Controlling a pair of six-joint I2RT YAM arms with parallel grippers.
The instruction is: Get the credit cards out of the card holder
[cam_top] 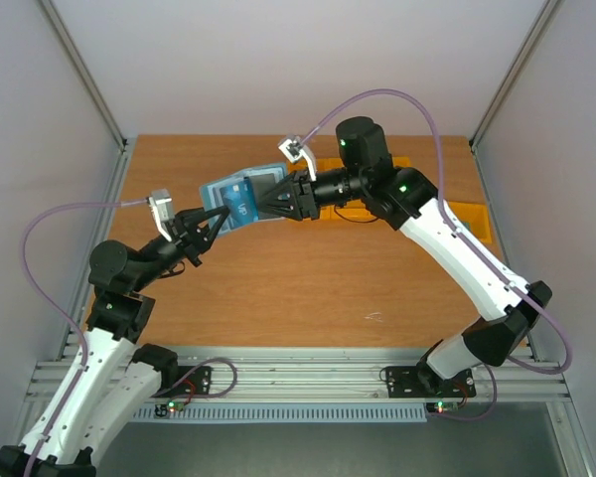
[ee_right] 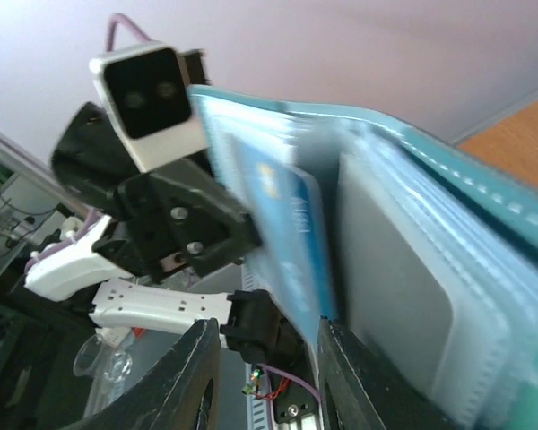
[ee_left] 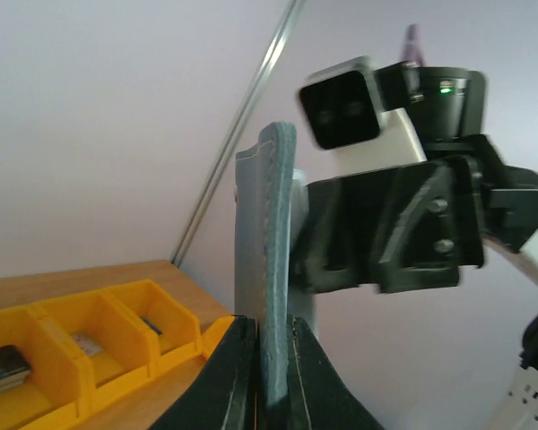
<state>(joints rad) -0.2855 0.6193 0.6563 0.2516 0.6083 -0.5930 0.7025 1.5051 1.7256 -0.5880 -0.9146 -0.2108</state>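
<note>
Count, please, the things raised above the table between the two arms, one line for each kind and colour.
Card holder, teal: 1
Blue card, in the holder: 1
Grey card, in the holder: 1
Total: 3

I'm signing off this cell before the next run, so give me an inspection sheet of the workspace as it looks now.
Surface: wooden table, one small pale mark near the front.
Job's things: teal card holder held open in the air; blue card and grey card sit in it.
Clutter: yellow bins at the far right, small items inside.
Grippers: left claw shut on the holder's edge; right claw open, jaws either side of the blue card's edge.
Cables: a purple cable loops from each wrist, apart from the holder.
Surroundings: pale walls, metal frame posts.
</note>
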